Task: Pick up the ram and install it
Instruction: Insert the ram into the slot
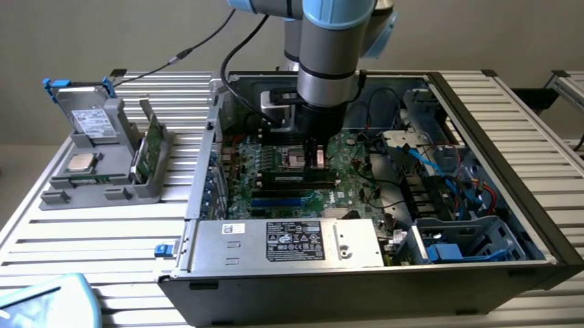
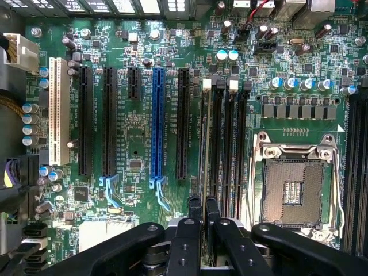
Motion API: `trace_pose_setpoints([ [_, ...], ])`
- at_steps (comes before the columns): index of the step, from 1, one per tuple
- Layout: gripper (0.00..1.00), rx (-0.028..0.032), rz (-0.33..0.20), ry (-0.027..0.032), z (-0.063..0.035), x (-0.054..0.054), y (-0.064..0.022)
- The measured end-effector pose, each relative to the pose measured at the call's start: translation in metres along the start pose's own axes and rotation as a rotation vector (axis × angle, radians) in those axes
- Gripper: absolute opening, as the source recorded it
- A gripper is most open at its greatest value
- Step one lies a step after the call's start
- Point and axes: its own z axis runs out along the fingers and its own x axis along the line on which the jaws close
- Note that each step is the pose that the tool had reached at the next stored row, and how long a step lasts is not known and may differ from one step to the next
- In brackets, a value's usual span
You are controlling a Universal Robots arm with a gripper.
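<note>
In the wrist view I see the ram (image 2: 204,144) edge-on, a thin green stick running along the outermost of the black memory slots (image 2: 229,144), beside the white latch at the slot's end. My gripper (image 2: 203,211) is shut on the ram near its middle, with a black finger on each side. Whether the stick is seated in the slot or just above it, I cannot tell. In the exterior view my gripper (image 1: 316,162) reaches straight down inside the open computer case (image 1: 548,225), just above the motherboard (image 1: 351,174) and next to the CPU socket (image 1: 294,157).
The open CPU socket (image 2: 293,190) lies beside the memory slots, and a blue expansion slot (image 2: 158,126) and black ones lie on the other side. The power supply (image 1: 292,242), drive cage (image 1: 456,239) and cables (image 1: 438,164) crowd the case. A grey holder (image 1: 100,171) at the exterior view's left carries a broader green card (image 1: 146,147).
</note>
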Motion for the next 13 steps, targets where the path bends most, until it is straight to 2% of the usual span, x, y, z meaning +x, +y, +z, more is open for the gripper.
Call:
trace_pose_setpoints([
  [13, 0.14, 0.0, 0.0, 0.0001, 0.0025, -0.002, 0.001],
])
